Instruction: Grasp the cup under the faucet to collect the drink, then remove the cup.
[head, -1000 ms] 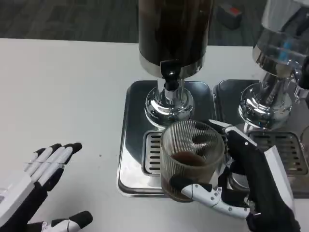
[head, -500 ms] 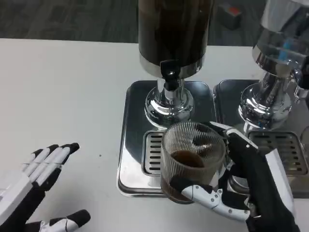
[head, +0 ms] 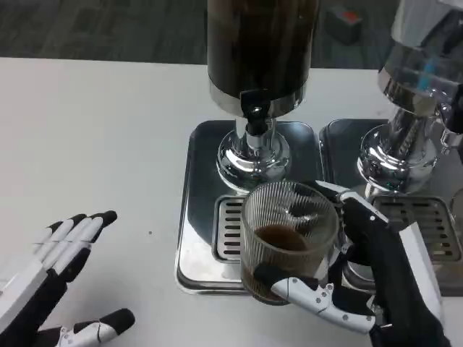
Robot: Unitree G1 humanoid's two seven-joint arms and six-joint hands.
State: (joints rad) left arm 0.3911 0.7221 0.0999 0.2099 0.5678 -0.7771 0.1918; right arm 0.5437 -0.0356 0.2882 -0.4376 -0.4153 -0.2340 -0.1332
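Observation:
A ribbed clear glass cup point(head: 288, 242) with a little dark drink at its bottom is held in the air near the drip grille point(head: 228, 228) of the steel tray point(head: 194, 217). It is in front of and below the black faucet point(head: 255, 116) of the dark drink dispenser point(head: 260, 50). My right hand point(head: 369, 278) grips the cup from the right, thumb across its near base and fingers behind it. My left hand point(head: 54, 278) is held open above the table at lower left, well apart from the cup.
A second dispenser point(head: 419, 87) with its own steel tray point(head: 427, 231) stands at the right, close beside my right hand. White table point(head: 94, 137) spreads to the left and behind. A dark floor lies beyond the table's far edge.
My left hand has moved a little to the left. The cup and right hand stay nearly where they were.

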